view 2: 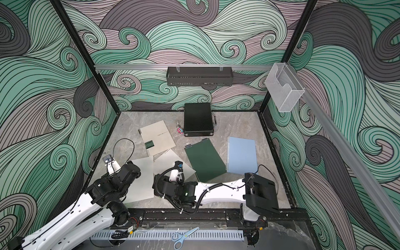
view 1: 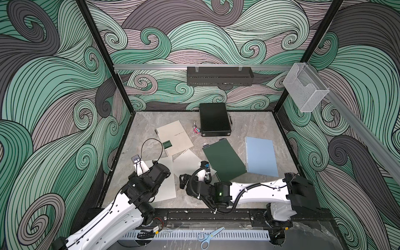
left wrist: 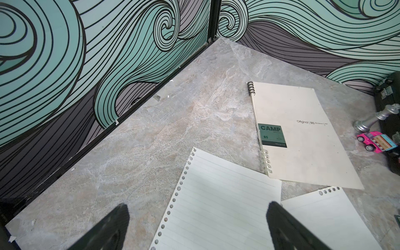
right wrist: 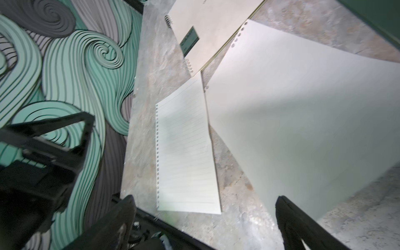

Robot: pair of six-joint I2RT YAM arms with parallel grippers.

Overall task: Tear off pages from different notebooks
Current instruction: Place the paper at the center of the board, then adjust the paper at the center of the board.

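Left fingers [left wrist: 285,223] and right fingers [right wrist: 294,225] both gape empty, so a low swing toward the green notebook [view 1: 225,160] might drag the lower-middle loose pages [view 1: 188,162] along.

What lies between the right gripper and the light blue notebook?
The dark green notebook lies flat between the right gripper and the light blue notebook; nothing upright does.

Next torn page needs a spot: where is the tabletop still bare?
Bare: the far left corner, between the left wall and the beige notebook; and the far right, between the black case and the right wall, beyond the light blue notebook. Crowded: the near middle, with two loose pages and the dark green notebook.
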